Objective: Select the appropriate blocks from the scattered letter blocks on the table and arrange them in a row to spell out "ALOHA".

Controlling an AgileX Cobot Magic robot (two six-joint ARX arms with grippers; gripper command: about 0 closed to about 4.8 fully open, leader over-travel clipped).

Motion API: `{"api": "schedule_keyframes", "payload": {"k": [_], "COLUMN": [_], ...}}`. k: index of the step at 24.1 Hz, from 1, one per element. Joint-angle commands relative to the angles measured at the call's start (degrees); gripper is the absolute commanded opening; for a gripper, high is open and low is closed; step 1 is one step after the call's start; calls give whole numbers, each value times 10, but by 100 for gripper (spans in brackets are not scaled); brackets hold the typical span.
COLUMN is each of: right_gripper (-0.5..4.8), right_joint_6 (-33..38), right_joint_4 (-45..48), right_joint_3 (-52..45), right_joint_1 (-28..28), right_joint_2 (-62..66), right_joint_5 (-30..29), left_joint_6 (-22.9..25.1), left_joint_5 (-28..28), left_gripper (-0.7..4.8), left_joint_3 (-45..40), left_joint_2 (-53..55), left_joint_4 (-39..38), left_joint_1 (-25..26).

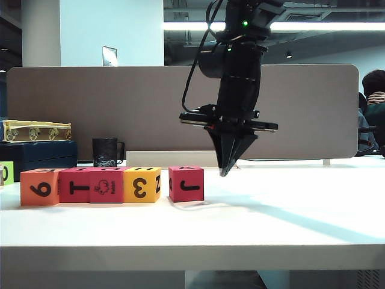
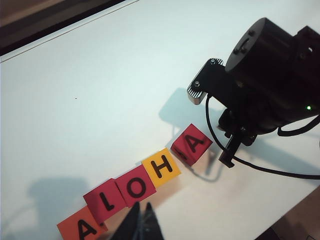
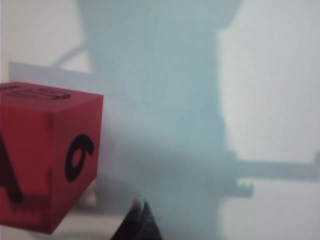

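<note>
On the broad, smooth white table top [image 1: 289, 217] with its thick front edge stand five matte, sharp-cornered cubes with bold black characters printed on their faces. Four of them sit pressed together in a row: an orange cube [image 1: 40, 186], two magenta-red cubes [image 1: 74, 185] [image 1: 107, 185], and a yellow cube [image 1: 142, 184]. The fifth, another magenta-red cube [image 1: 186, 183], stands just apart from the yellow one and is turned slightly out of line. From the left wrist view their top faces read A [image 2: 83, 227], L [image 2: 105, 200], O [image 2: 136, 186], H [image 2: 161, 167] and A [image 2: 191, 144]. The right gripper [image 1: 226, 171], black and tapering to a point, hangs just beside the lone red cube with its fingers pressed together and nothing between them. The left gripper [image 2: 142, 220] hovers above the orange end of the row, its dark fingers likewise together and empty. Behind the row, at the far edge, are a dark ribbed mug [image 1: 106, 152], whose contents cannot be seen, and a dark blue box [image 1: 37, 158] with a cream patterned item on top.
</note>
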Motion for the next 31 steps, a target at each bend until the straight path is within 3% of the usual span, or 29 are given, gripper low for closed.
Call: {"api": "schedule_keyframes", "payload": {"k": [1,21,24,27,31], "right_gripper": [-2,-1,-1,-1,-2], "right_joint_6": [0,0,0,-2,-20], "right_joint_4": [27,76,76,73,60], "right_joint_3": [-5,-5,-4,-1,-1], "right_joint_1": [5,49,49,42,28], "right_joint_2": [-2,7,7,3,-19], "right_joint_5": [-17,-39,-12,9,48], "left_joint_6": [2,2,2,5,15], "left_joint_5": [3,2,0,-14,-99], "left_gripper": [-6,-6,-6,-6,-6], "left_joint_3": [3,3,3,3,3], "left_joint_2": [-2,-2,-2,-2,-4], "left_joint_4": [4,3,1,0,-4], "left_joint_1": [-1,-1,-1,0,2]}}
